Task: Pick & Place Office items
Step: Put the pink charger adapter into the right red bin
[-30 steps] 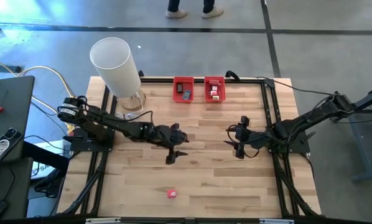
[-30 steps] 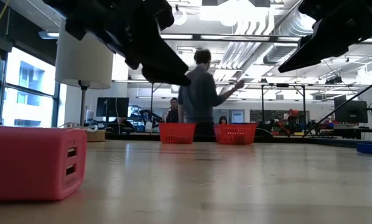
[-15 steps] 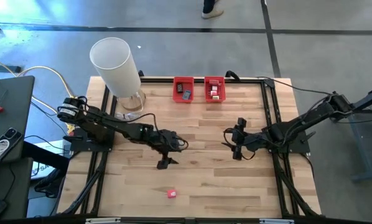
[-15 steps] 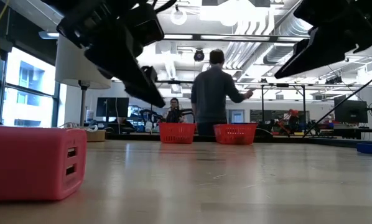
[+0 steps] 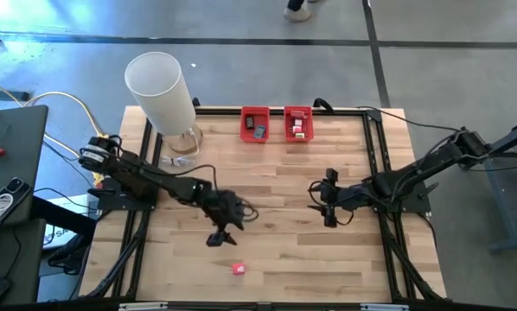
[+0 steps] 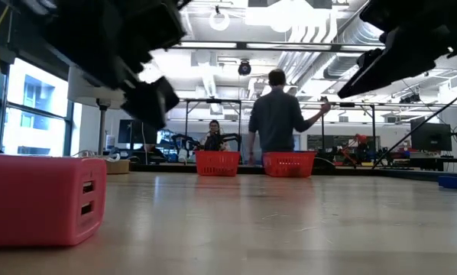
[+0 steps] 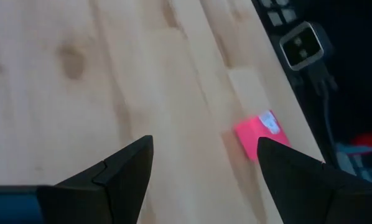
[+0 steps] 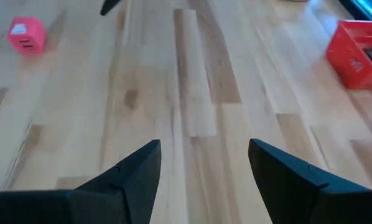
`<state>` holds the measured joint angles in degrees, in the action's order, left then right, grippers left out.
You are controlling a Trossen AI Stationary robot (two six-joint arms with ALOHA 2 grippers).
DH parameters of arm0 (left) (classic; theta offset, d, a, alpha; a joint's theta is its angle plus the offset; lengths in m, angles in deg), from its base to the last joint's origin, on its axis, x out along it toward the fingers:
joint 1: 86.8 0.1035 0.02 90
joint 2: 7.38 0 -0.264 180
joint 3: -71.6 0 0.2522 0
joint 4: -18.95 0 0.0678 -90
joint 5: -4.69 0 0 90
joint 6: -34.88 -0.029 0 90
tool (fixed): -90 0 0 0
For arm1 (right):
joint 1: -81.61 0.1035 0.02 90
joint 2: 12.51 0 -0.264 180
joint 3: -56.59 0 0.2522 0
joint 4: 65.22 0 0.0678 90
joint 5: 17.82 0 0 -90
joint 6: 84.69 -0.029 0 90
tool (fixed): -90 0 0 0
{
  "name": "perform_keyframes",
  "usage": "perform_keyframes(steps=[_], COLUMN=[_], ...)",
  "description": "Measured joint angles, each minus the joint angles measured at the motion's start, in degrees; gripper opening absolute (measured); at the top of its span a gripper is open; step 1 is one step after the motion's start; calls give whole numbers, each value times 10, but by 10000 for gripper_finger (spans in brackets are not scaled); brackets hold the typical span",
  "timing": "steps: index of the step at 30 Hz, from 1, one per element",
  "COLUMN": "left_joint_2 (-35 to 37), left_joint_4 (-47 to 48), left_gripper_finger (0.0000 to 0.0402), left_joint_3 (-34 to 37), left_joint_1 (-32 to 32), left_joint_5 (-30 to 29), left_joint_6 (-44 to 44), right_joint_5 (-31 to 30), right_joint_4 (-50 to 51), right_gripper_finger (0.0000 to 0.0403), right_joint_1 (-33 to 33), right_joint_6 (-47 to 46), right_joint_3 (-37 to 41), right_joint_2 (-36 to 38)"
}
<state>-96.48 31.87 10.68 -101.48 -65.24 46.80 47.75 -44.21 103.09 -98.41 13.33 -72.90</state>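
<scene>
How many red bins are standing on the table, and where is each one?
2. Both stand side by side at the far edge of the table: one red bin nearer the white cylinder, the other red bin on its right. None appears hidden.

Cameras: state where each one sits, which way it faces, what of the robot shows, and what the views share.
High view: overhead, facing down; both arms, left end effector, right end effector, table.
Low view: table height, level toward two red bins; arms overhead.
Left wrist view: looks past its open fingers at the table.
Right wrist view: looks past its open fingers across the table.
Shared: all four show the pink block.
</scene>
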Motion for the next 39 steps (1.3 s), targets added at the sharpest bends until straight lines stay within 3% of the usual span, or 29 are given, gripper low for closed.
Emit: perform_keyframes(steps=[13, 21, 31, 39], left_joint_2=[0, 0, -29, -83], left_joint_4=[-60, -102, -136, -163], left_gripper_finger=[281, 281, 281, 281], left_joint_3=[32, 35, 35, 35], left_joint_1=[-149, -227, -291, -312], left_joint_5=[-182, -293, -389, -393], left_joint_6=[45, 182, 229, 292], right_joint_5=[39, 51, 52, 52], right_joint_4=[-33, -51, -70, -85], right_gripper_finger=[231, 231, 231, 231], right_joint_1=[3, 4, 3, 2], right_joint_6=[5, 3, 5, 20], right_joint_3=[0, 0, 0, 0], right_joint_2=[0, 0, 0, 0])
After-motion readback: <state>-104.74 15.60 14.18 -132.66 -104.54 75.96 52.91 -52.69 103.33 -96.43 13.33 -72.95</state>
